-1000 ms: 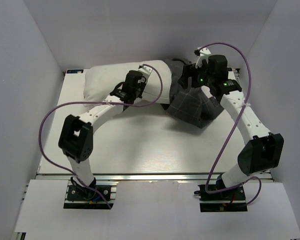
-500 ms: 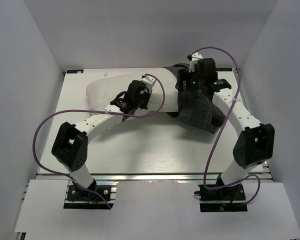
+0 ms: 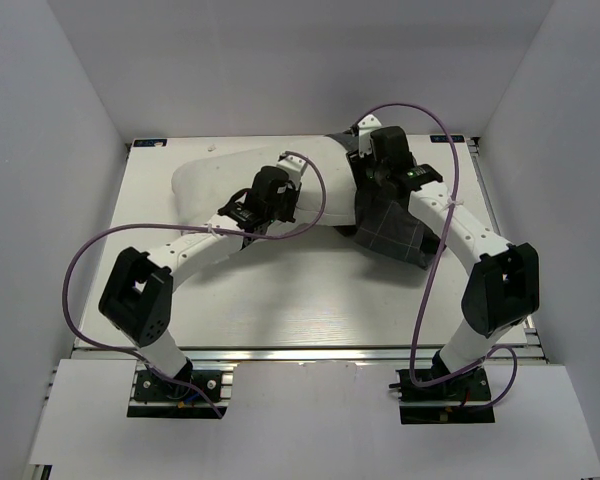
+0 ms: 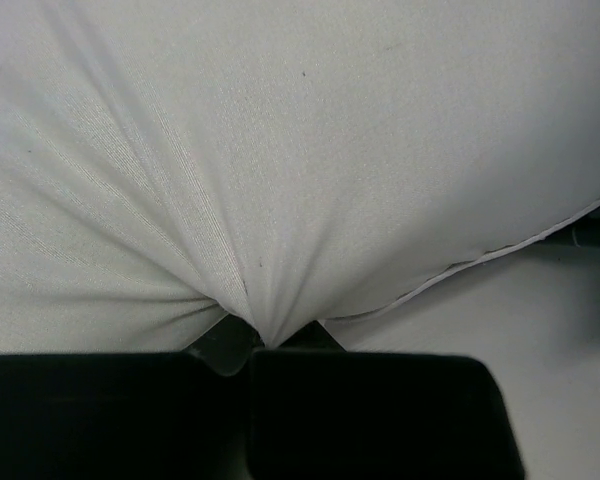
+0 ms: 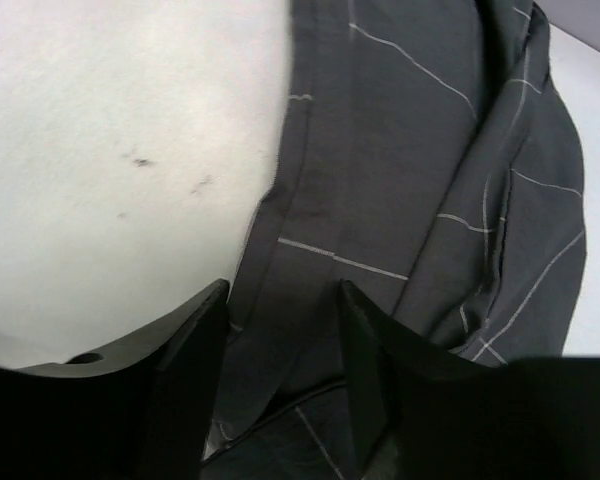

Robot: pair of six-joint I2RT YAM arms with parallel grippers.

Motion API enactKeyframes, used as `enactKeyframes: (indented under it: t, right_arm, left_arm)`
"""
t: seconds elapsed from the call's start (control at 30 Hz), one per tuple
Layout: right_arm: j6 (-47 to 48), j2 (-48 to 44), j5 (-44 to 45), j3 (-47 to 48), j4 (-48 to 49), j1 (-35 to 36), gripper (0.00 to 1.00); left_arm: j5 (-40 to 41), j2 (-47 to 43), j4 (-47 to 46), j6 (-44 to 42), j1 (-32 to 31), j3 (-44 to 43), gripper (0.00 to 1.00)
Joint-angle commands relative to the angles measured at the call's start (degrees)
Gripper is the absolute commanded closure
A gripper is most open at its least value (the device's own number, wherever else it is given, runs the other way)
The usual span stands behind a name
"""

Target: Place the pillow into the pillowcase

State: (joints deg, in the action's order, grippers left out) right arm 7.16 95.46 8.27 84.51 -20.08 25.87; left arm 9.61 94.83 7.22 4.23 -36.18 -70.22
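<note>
Plump off-white rectangular fabric pillow (image 3: 215,178) lies far left-centre on the white table (image 3: 310,290). Its right end meets the dark charcoal-grey soft fabric pillowcase with a thin light grid (image 3: 392,228), which is bunched right of centre. Left gripper (image 4: 255,345) is clamped together on a pinch of pillow cloth at its near edge. Right gripper (image 5: 280,345) fingers are apart, with the pillowcase hem running between them where it overlaps the pillow.

Light: I see bright, even light; table (image 3: 310,325) glare at 6 o'clock.
Focus: pillow (image 4: 300,150) weave sharp; wrist views blur at 6 o'clock.
</note>
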Motion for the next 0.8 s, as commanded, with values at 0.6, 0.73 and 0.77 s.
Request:
enactKeyframes:
  t: [0.6,0.73,0.77]
  right_arm:
    - [-9.51,5.69,-28.56,21.38,-11.56,6.12,1.00]
    - [-15.94,13.23,-30.07,30.78,-12.18,6.48,1.00]
    - [-16.21,14.30,-27.98,34.80,-12.09,6.30,1.00]
  left_arm:
    - [-9.52,-8.42,-10.29,6.66,-0.11,-0.36,1.00]
    - [-14.08,-12.02,-12.58,9.47,-0.11,-0.62,1.00]
    - [-15.13,-12.73,-13.28,10.09,-0.11,-0.36,1.00]
